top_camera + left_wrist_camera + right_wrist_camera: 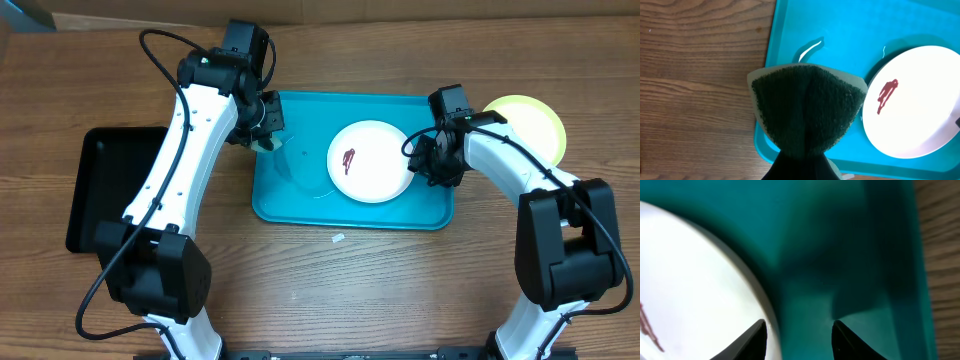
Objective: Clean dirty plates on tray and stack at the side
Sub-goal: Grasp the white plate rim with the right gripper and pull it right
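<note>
Lying mid-table, the large turquoise-blue rectangular plastic tray (275,205) carries one round white plastic plate (385,175) on its right half; a pale yellow-green round plastic plate (535,125) sits off the tray, far right. Both plates look light, stiff and thin, with a glossy face likely to slide under rubbing, so the white one probably wants pinning at its raised rim on the right side, clear of the mess. The right gripper (799,330) hangs there with jaws partly apart, the rim just inside one finger, nothing clamped. The left gripper (266,135), over the tray's far left corner, is pinched tight on a soft green scouring sponge (807,107), which should squash flat onto the small reddish-brown smear (886,95), left of the plate's centre
</note>
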You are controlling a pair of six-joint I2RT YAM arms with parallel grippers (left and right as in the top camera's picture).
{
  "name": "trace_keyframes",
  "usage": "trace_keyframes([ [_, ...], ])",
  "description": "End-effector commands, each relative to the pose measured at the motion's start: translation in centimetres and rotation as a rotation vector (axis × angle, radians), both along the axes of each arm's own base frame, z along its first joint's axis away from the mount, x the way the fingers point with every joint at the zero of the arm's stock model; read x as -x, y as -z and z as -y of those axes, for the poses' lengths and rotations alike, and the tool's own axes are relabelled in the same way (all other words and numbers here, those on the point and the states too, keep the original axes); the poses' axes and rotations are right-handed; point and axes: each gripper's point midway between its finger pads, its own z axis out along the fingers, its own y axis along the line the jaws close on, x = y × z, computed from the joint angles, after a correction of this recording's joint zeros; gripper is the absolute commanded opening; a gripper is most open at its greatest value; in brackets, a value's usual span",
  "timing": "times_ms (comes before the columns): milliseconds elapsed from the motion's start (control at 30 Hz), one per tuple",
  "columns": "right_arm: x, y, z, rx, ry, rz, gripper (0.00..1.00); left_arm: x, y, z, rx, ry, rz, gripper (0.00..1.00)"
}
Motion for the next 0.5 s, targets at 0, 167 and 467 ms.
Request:
trace_keyframes([
  [0,0.1,0.0,-1.5,-0.037,-0.043,0.005,0.43,0.1,0.4,0.5,0.008,0.029,-0.010,0.04],
  [167,0.5,0.7,-2.5,-0.033,-0.067,-0.011,0.43,0.1,0.4,0.5,0.008,0.030,-0.010,0.04],
  [467,1.2,2.6,-2.4,-0.010,-0.025,-0.067,0.18,0.1,0.4,0.5,0.009,0.030,-0.010,0.04],
])
